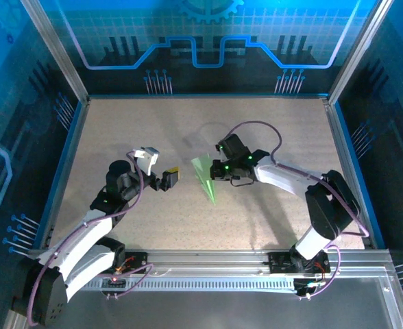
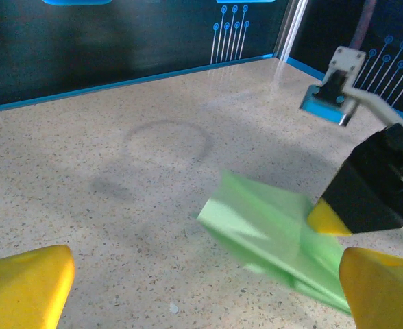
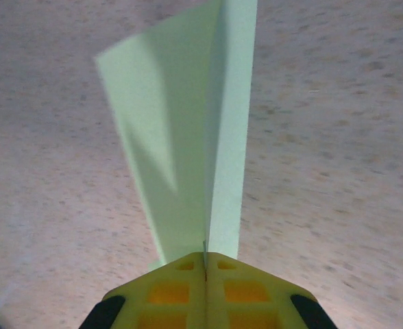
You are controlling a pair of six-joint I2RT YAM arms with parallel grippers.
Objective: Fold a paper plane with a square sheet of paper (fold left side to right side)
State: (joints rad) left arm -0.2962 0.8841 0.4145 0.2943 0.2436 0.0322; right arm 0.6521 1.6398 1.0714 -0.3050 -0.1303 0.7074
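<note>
The square sheet of paper is folded into a slim pale green paper plane near the middle of the table, its point toward the near edge. My right gripper is shut on it from the right. In the right wrist view the yellow jaws meet on the plane's centre ridge, and a wing fans out to the left. My left gripper stands open just left of the plane, touching nothing. From the left wrist the plane looks lifted and blurred, between my wide yellow fingers.
The speckled beige table is ringed by blue edging and metal posts. The right arm's wrist camera mount hangs above the plane in the left wrist view. An aluminium rail runs along the near edge by the arm bases.
</note>
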